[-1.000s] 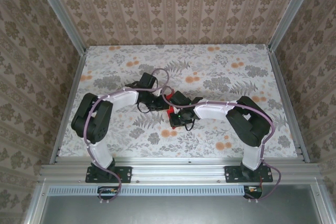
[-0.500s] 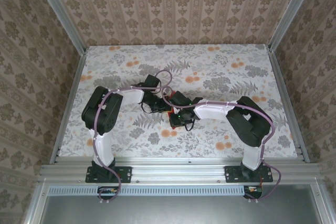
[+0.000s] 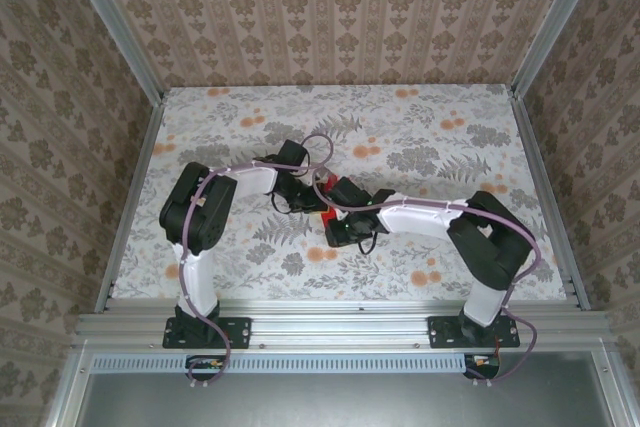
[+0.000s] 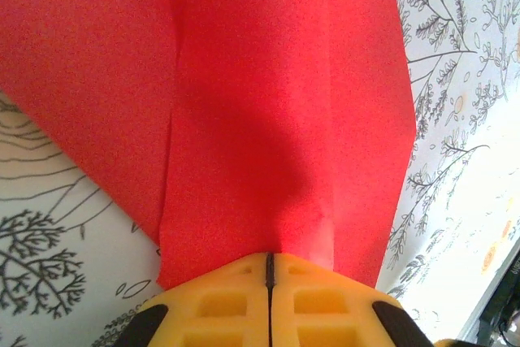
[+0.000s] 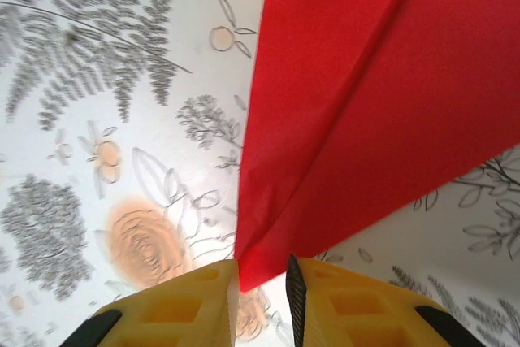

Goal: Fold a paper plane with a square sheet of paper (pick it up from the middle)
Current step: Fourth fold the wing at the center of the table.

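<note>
left claw is pinched tight, its yellow pads pressed together with only a thin seam between them. the red paper passes beneath the shut tips, so the claw is pressing down on the sheet near its edge. from this wrist camera i see the paper fanning away from the pads, with a long crease running down its left part and a softer ridge rising beside the seam. it spreads over the flowered table, though i cannot tell whether the rest lies flat on it or hangs above it.

from above, my left arm stands up from its base, bends at the elbow and reaches inward toward the middle of the table. the right arm folds at its elbow on the right and stretches leftward, low. the two wrists meet near the table's middle, with a little red showing between them.

right claw has its jaws narrowly parted, a slim gap showing between its pads. the paper's pointed corner dips into that gap, just beside the pad on the left of that picture; i cannot tell whether it touches. from there the sheet widens up and to the right, with a sharp fold running diagonally along it.
</note>
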You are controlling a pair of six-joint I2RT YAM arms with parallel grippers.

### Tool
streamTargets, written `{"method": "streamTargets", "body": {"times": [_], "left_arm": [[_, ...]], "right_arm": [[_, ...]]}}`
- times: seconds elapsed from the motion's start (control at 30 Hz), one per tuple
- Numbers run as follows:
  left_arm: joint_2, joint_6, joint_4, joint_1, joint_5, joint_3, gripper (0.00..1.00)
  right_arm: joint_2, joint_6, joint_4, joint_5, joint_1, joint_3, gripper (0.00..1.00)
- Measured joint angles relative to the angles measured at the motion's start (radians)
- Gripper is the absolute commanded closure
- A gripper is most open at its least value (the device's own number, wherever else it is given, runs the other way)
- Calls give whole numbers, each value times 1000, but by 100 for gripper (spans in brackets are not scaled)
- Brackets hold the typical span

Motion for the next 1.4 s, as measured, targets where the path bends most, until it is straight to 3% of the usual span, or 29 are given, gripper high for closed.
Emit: {"method": "streamTargets", "body": {"times": [0.2,0.47,1.4], "left_arm": [[0,17,0,-3,0,0,93],[0,25,-3,-4,-1,1,93],[23,62,-79,-17,-23,59,93]], "right_arm": [[-60,59,91,-114,-36,-38,76],[42,119,200,-224,-48,-41,77],[90,124,256,-249,-50,-84,79]]}}
